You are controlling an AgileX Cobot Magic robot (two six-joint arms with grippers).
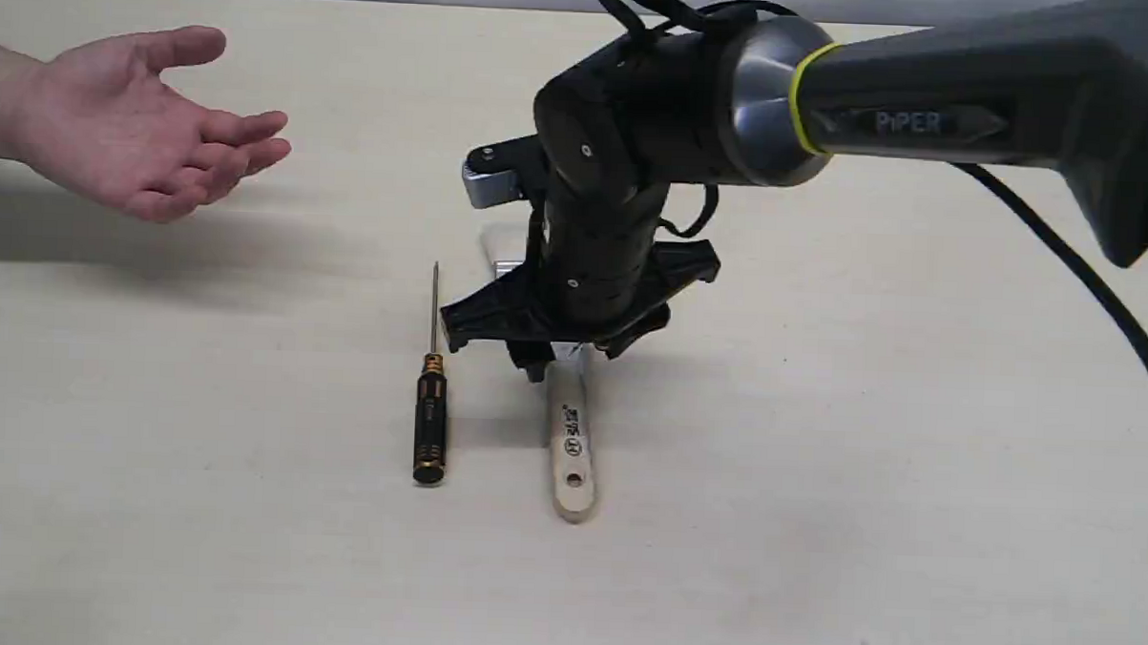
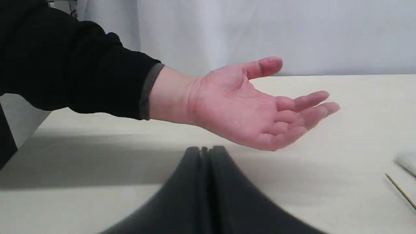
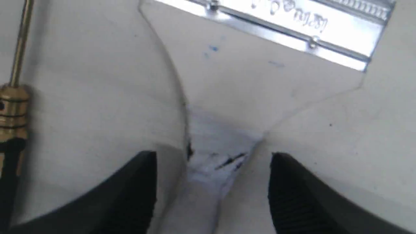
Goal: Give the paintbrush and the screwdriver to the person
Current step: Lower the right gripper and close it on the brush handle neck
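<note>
The paintbrush (image 1: 571, 446) lies flat on the table, wooden handle toward the camera, its bristles partly hidden behind the arm. My right gripper (image 1: 554, 357) is lowered over the top of the handle, open, with one finger on each side of it. In the right wrist view the handle's neck (image 3: 211, 152) sits between the black fingers (image 3: 136, 191), apart from both, below the shiny ferrule (image 3: 292, 26). The screwdriver (image 1: 430, 422) lies parallel, just left of the brush. The person's open hand (image 1: 151, 126) hovers palm up at the far left. My left gripper (image 2: 204, 150) is shut, short of that palm (image 2: 253, 107).
The right arm (image 1: 925, 106) stretches in from the right with a black cable (image 1: 1091, 283) hanging beneath it. A black sleeve (image 2: 81, 65) covers the person's forearm. The pale table (image 1: 816, 512) runs to a white backdrop (image 2: 260, 32).
</note>
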